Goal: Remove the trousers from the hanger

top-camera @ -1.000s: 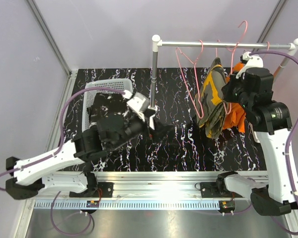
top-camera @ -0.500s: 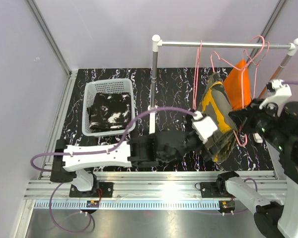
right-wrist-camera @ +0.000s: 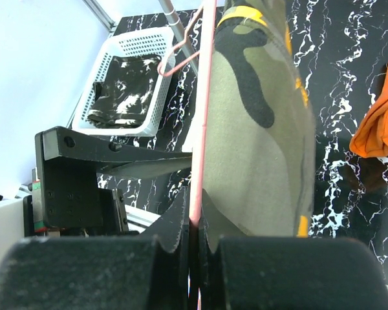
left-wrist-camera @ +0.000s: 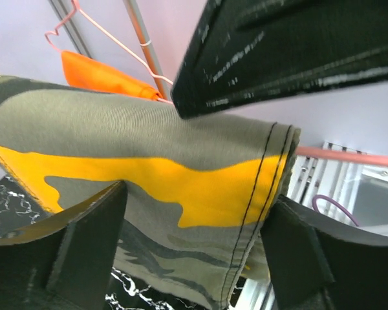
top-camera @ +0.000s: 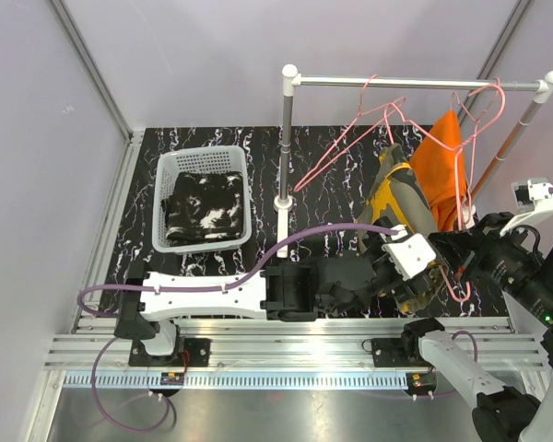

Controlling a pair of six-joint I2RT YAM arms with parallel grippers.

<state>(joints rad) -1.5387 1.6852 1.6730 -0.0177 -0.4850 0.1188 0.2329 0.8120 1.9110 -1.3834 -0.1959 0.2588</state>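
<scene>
The camouflage trousers (top-camera: 398, 195) hang on a pink hanger (top-camera: 464, 189) under the rack rod (top-camera: 415, 82). Their lower end reaches down between the two arms. My left gripper (top-camera: 422, 274) is at that lower end. In the left wrist view its jaws stand wide apart with the camouflage cloth (left-wrist-camera: 181, 129) between the fingers (left-wrist-camera: 84, 252). My right gripper (right-wrist-camera: 195, 213) is shut on the hanger's wire (right-wrist-camera: 204, 97), beside the camouflage trousers (right-wrist-camera: 258, 148). The orange trousers (top-camera: 442, 152) hang behind. The black trousers (top-camera: 203, 207) lie in the basket.
A white basket (top-camera: 203, 155) stands at the left back of the marbled table (top-camera: 332, 166). The rack's upright post (top-camera: 286, 138) rises mid-table. An empty pink hanger (top-camera: 346, 143) swings from the rod. My left arm stretches across the table's front.
My left arm swung from near the rack's upright post across to the camouflage trousers, and its jaws have narrowed a little. My right arm pulled the hanger toward the table's near edge.
</scene>
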